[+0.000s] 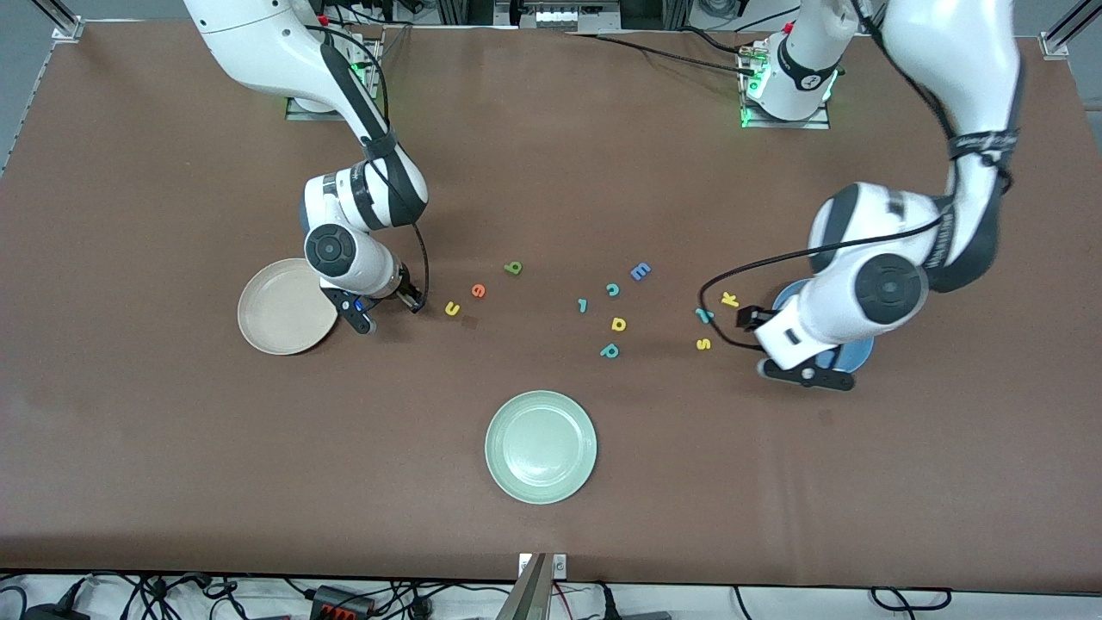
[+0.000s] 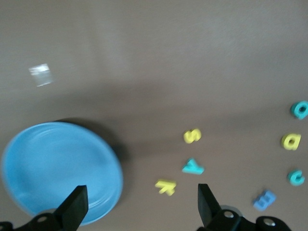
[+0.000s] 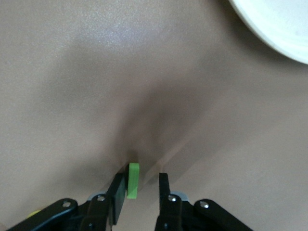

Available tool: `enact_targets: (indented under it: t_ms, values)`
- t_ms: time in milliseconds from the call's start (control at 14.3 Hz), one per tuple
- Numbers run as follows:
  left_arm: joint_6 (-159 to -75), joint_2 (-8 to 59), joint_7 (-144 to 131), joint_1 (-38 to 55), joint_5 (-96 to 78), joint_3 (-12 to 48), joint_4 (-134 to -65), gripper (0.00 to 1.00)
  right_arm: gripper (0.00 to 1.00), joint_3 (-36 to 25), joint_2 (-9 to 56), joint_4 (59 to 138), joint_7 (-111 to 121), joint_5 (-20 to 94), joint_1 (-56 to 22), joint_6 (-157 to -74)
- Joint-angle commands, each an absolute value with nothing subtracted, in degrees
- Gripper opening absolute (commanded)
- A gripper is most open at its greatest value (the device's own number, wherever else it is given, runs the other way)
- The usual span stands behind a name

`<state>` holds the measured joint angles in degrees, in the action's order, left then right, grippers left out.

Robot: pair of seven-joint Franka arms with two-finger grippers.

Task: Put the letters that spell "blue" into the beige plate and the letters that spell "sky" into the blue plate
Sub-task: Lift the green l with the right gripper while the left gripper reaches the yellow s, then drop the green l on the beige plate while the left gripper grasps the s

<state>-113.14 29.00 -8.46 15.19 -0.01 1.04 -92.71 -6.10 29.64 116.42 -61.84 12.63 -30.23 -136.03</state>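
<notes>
My right gripper (image 3: 140, 185) (image 1: 413, 301) is low at the table beside the beige plate (image 1: 287, 306) (image 3: 279, 24). The green bar l (image 3: 133, 180) stands on edge between its fingers, touching one, with a gap to the other. Yellow u (image 1: 452, 308), orange e (image 1: 478, 291) and olive b (image 1: 513, 268) lie close by. My left gripper (image 2: 142, 202) (image 1: 809, 376) hangs open and empty over the rim of the blue plate (image 2: 57, 168) (image 1: 861, 351). Yellow k (image 2: 165, 186) (image 1: 730, 300), teal y (image 2: 193, 167) (image 1: 703, 315) and yellow s (image 2: 192, 136) (image 1: 703, 344) lie beside that plate.
A pale green plate (image 1: 541, 445) sits nearer the front camera, mid-table. Loose letters lie in the middle: blue m (image 1: 640, 272), teal c (image 1: 612, 289), small teal hooked piece (image 1: 583, 305), yellow rounded letter (image 1: 618, 324), teal p (image 1: 609, 350).
</notes>
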Motion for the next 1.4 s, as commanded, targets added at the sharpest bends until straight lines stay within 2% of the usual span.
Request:
enact_targets:
  t_ms: [0,70,210,281,491,631,701,771,842,1052,1192,1333]
  values:
    - [-119.5,32.5,-11.8,17.1,0.7,0.7,-93.8,1.00,0.36,-6.2,30.6,116.6,-62.4,13.4,-30.5,-137.5]
    - [-123.3,32.5,-11.9,17.4,0.6,0.8,-96.2,1.00,0.34,-6.2,30.6,116.5,-62.3,13.4,-30.5,-137.5]
    - [-128.6,32.0,-15.1,18.9,0.6,0.8,-101.4,1.00,0.17,-6.2,30.6,116.2,-61.4,13.4,-30.4,-137.4]
    - [-131.3,32.0,-16.8,19.2,0.6,0.8,-103.1,1.00,0.11,-6.2,30.5,116.0,-61.2,13.4,-30.4,-137.1]
    - [-134.9,33.7,-17.8,19.5,0.6,0.8,-104.5,1.00,0.01,-6.2,30.5,115.2,-59.9,13.1,-30.6,-136.8]
    - [-136.7,34.0,-18.1,19.5,0.6,0.8,-104.6,1.00,0.00,-6.3,30.3,113.6,-58.0,13.0,-30.3,-136.4]
    - [-136.7,34.0,-18.2,19.5,0.6,0.8,-104.7,0.91,0.00,-6.6,29.8,112.6,-56.9,12.7,-29.8,-134.7]
    - [-137.1,34.1,-18.2,19.6,0.6,0.8,-105.1,0.73,0.00,-7.1,29.3,110.5,-55.1,12.6,-29.2,-131.1]
    - [-137.1,34.6,-18.2,19.7,0.6,0.9,-105.1,0.65,0.00,-8.3,29.2,108.2,-52.9,12.5,-29.0,-127.2]
    - [-137.1,34.9,-18.0,19.6,0.7,0.9,-105.1,0.63,0.00,-14.5,28.0,104.6,-40.7,12.5,-28.7,-116.4]
    - [-137.7,35.9,-18.0,19.7,0.7,0.9,-104.9,0.62,0.00,-18.7,27.6,105.9,-30.1,12.6,-27.0,-115.4]
    - [-140.4,36.8,-18.1,19.7,0.6,0.9,-105.0,0.62,0.00,-18.8,27.5,107.2,-21.7,12.6,-21.8,-114.5]
